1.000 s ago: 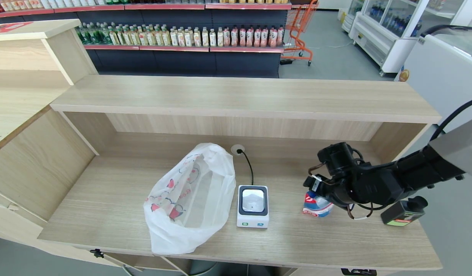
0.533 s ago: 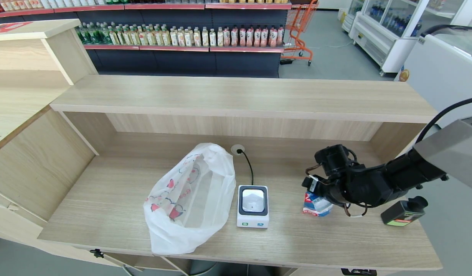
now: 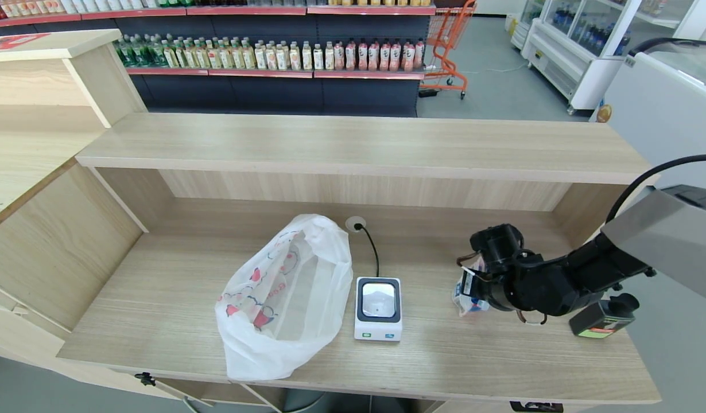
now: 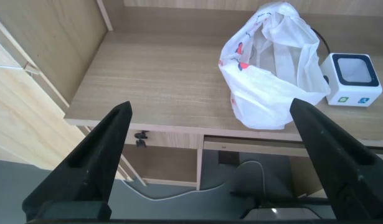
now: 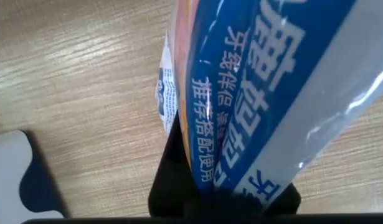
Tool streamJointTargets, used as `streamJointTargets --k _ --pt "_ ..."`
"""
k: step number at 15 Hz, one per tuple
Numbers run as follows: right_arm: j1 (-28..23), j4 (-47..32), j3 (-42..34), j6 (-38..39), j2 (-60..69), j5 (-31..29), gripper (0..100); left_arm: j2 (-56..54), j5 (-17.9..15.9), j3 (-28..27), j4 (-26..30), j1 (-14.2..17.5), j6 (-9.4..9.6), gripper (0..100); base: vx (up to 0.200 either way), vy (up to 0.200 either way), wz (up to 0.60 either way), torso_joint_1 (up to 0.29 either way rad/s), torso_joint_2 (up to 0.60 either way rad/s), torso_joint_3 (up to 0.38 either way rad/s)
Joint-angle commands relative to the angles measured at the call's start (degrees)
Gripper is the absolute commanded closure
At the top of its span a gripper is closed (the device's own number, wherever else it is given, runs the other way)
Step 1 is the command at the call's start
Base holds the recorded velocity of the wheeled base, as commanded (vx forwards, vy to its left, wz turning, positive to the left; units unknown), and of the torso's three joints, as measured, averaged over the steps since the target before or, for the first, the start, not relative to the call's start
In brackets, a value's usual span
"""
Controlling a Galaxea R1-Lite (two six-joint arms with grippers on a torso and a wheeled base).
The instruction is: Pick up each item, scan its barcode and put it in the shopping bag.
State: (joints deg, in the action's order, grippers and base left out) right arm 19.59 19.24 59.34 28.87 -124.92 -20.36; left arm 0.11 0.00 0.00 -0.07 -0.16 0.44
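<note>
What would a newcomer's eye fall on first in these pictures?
First, the black right gripper, shut on a blue-and-white packet at the right of the counter. Then the white bag lying open mid-counter, with the scanner beside it, between bag and packet.

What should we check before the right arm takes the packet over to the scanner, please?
1. Packet held in right gripper: ok.
2. Scanner window uncovered: ok.
3. Stretch between packet and scanner free of things: ok.
4. Barcode turned towards the scanner: cannot tell.
5. Bag mouth open: ok.
6. Left gripper out of the way: ok; it is open and apart from the scanner.
</note>
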Motion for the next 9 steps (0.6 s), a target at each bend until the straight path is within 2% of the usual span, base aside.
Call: streamJointTargets --k 1,4,7,8,9 --pt "0.01 -0.25 -1.51 -1.53 0.46 -0.12 100 -0.02 0.0 0.0 -0.01 0.07 0.0 0 0.0 0.0 0.0 0.0 0.0 0.0" --pt "-0.43 -0.25 -1.34 -3.99 5.47 1.55 100 -0.02 0.0 0.0 -0.01 -0.02 0.0 0 0.0 0.0 0.0 0.0 0.0 0.0" --pt "-5.18 -0.78 -1.69 -12.08 18.92 23.61 100 -0.02 0.0 0.0 -0.01 -0.02 0.0 0 0.0 0.0 0.0 0.0 0.0 0.0" --pt "-7.02 -1.13 -3.36 -14.45 24.11 35.65 100 -0.02 0.0 0.0 -0.01 -0.02 0.0 0 0.0 0.0 0.0 0.0 0.0 0.0" --pt "-8.43 -1.57 -5.55 -16.3 28.24 45.06 100 -0.02 0.0 0.0 -0.01 -0.02 0.0 0 0.0 0.0 0.0 0.0 0.0 0.0"
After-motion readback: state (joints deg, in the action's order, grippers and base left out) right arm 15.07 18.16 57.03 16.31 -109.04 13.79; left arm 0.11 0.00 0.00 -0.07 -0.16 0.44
